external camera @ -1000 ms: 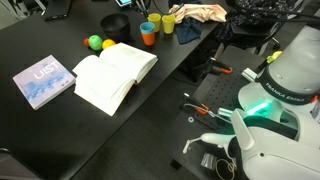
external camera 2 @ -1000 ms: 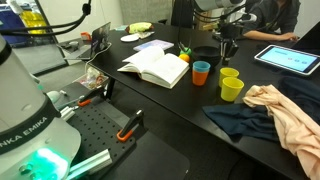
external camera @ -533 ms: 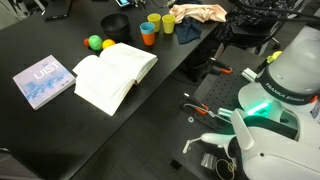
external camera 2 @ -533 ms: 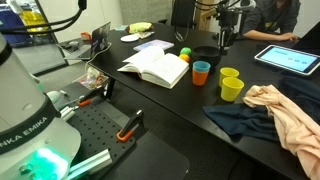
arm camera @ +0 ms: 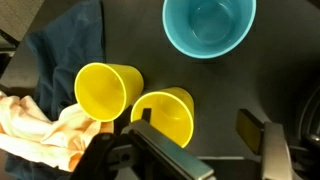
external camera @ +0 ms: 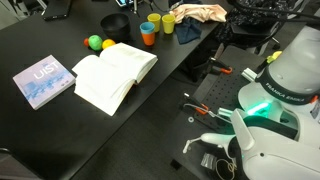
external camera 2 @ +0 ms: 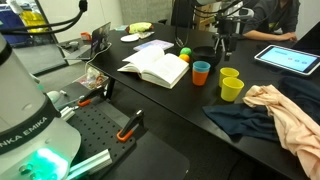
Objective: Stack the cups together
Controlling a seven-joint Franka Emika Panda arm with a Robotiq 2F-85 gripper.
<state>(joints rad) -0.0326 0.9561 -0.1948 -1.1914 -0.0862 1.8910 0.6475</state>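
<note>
Two yellow cups (arm camera: 100,90) (arm camera: 165,115) lie side by side in the wrist view, and a cup with a blue inside (arm camera: 208,25) is beyond them. In both exterior views that cup (external camera 2: 201,72) (external camera: 148,33) is orange outside with a blue rim, so blue seems to sit in orange. The yellow cups (external camera 2: 229,74) (external camera 2: 232,90) stand next to it. My gripper (external camera 2: 223,40) (arm camera: 205,140) hangs above the cups, open, with bare table between its fingers. Its left finger is over the nearer yellow cup's edge.
An open book (external camera 2: 158,68) (external camera: 115,75) lies mid-table, with a blue book (external camera: 43,80) farther along. Green and yellow balls (external camera: 95,43) and a black bowl (external camera 2: 205,54) are near the cups. Dark blue cloth (external camera 2: 240,120) and peach cloth (external camera 2: 290,120) lie beside them, and a tablet (external camera 2: 290,60) lies behind.
The jaws have opened. The gripper has lifted slightly above the cups. The cups have not visibly moved.
</note>
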